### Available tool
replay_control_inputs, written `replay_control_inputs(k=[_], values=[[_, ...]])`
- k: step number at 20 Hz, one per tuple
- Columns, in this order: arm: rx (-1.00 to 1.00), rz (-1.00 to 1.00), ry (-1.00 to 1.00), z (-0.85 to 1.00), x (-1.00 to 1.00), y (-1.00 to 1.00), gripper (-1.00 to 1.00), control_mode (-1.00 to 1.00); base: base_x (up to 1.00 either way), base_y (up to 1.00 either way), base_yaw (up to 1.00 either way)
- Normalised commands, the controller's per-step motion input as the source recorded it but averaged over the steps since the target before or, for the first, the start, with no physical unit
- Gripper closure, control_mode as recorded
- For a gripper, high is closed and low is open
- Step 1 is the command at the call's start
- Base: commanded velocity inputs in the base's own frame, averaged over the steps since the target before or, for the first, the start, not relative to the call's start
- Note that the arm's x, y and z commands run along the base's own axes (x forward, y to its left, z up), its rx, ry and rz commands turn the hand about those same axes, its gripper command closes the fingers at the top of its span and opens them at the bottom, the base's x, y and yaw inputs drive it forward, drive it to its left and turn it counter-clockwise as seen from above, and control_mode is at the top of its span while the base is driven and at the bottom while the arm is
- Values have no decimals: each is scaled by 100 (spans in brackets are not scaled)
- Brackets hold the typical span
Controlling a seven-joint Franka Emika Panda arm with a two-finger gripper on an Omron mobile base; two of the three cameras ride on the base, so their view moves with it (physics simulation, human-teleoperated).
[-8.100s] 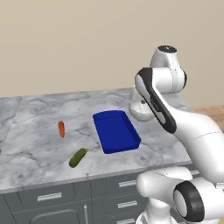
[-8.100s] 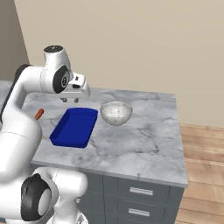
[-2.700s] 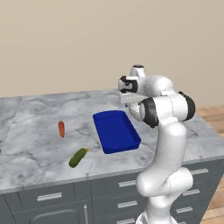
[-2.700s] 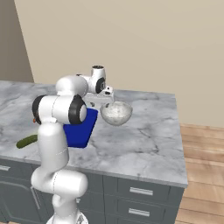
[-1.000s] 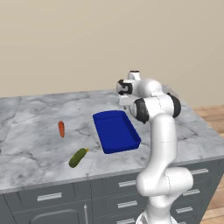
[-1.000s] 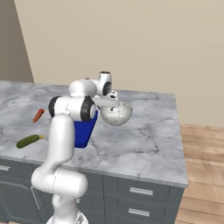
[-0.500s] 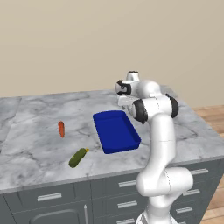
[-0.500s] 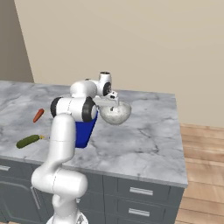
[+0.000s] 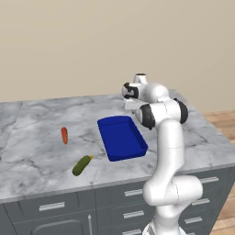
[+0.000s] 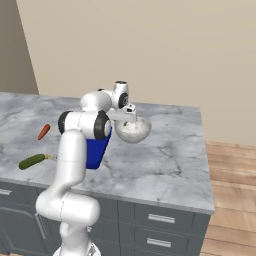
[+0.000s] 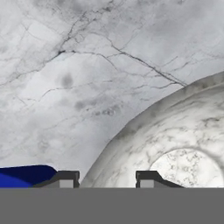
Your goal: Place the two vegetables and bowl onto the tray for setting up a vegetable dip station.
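The white-grey speckled bowl (image 10: 133,130) (image 11: 175,144) stands on the marble counter just right of the blue tray (image 9: 121,137) (image 10: 96,148) (image 11: 17,177). My gripper (image 10: 129,117) (image 11: 106,179) is down at the bowl's left rim, one fingertip outside the wall and one inside. I cannot tell whether the pads press on the rim. The orange-red carrot (image 9: 64,134) (image 10: 44,131) and the green cucumber (image 9: 81,165) (image 10: 32,161) lie on the counter left of the tray. In the left base view my arm hides the bowl.
The counter (image 9: 36,124) ends at a beige wall behind and at drawer fronts (image 10: 160,220) on the near side. Its right end drops off to a wooden floor (image 10: 230,175). Bare marble stretches right of the bowl.
Since the oldest frames the hand has swung from above the tray down to the bowl's rim. Over the last second the arm has held there. Tray and vegetables have not moved.
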Motion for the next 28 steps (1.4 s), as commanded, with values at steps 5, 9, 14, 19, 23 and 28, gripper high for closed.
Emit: replay_control_inputs(k=[5,9,14,19,23,28], values=[[0,0,1,0,-15,-11,100,-100,0,0,0],[-4,0,3,11,-18,0,100,-100,0,0,0],[-6,0,1,24,-20,4,100,-100,0,0,0],[-4,0,0,31,-21,11,100,-100,0,0,0],[0,0,-1,28,-18,20,100,-100,0,0,0],[0,3,-2,28,-27,20,100,-100,0,0,0]])
